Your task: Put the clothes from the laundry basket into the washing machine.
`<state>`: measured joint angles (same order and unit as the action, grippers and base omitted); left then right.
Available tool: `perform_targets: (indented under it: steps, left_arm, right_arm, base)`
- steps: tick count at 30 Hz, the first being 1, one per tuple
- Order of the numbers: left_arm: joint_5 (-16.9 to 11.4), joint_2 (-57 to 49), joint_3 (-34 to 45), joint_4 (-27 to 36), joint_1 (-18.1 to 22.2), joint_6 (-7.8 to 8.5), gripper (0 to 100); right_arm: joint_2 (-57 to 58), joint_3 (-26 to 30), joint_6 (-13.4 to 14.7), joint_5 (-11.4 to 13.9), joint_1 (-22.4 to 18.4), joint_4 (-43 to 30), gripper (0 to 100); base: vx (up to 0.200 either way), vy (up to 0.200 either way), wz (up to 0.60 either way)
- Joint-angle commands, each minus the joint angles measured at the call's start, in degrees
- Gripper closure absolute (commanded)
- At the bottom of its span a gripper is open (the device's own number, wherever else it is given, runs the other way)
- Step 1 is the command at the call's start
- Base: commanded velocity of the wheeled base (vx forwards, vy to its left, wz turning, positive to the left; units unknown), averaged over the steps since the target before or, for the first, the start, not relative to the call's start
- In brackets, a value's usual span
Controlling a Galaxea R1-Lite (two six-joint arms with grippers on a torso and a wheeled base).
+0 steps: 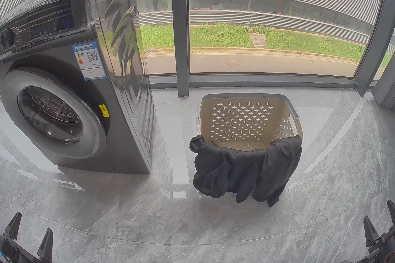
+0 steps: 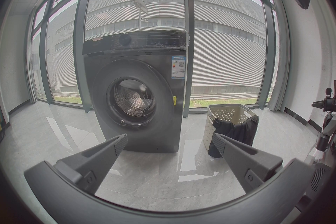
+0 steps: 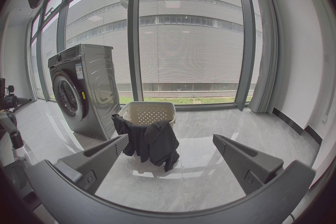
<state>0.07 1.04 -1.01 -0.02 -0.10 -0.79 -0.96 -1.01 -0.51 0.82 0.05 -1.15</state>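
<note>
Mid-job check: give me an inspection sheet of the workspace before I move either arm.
Surface: glossy grey marble floor.
Job's things: washing machine, door shut; laundry basket to its right; black garment draped over the basket's near rim, hanging outside.
Clutter: nothing seen.
Grippers: left gripper and right gripper open, empty, low, short of the basket.
Cables: nothing seen.
Surroundings: window wall behind; curtain at far right.

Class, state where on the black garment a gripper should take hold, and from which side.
Probably the bunched cloth of the black garment on the basket's near rim, from above on the robot's side: it drapes over that edge and hangs outside.
</note>
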Motion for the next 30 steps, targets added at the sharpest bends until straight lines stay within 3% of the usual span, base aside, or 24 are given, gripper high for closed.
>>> perform_targets:
  steps: [1,10,25,30]
  left_arm:
    - [0.01,-0.86,0.92,-0.06,0.01,0.0,0]
    - [0.01,-0.86,0.92,-0.06,-0.08,0.0,0]
    - [0.01,-0.86,0.92,-0.06,-0.08,-0.09,0]
    - [0.01,-0.86,0.92,-0.06,0.01,-0.09,0]
  right_arm:
    - [0.0,0.48,-0.02,0.06,0.04,0.0,0]
    - [0.0,0.48,-0.02,0.06,0.04,0.0,0]
    - [-0.09,0.57,-0.02,0.06,0.04,0.0,0]
    - [-0.09,0.57,-0.02,0.06,0.04,0.0,0]
  base:
    - [0.0,0.0,0.0]
    - [0.0,0.0,0.0]
    - [0.2,0.0,0.0]
    - [0.0,0.0,0.0]
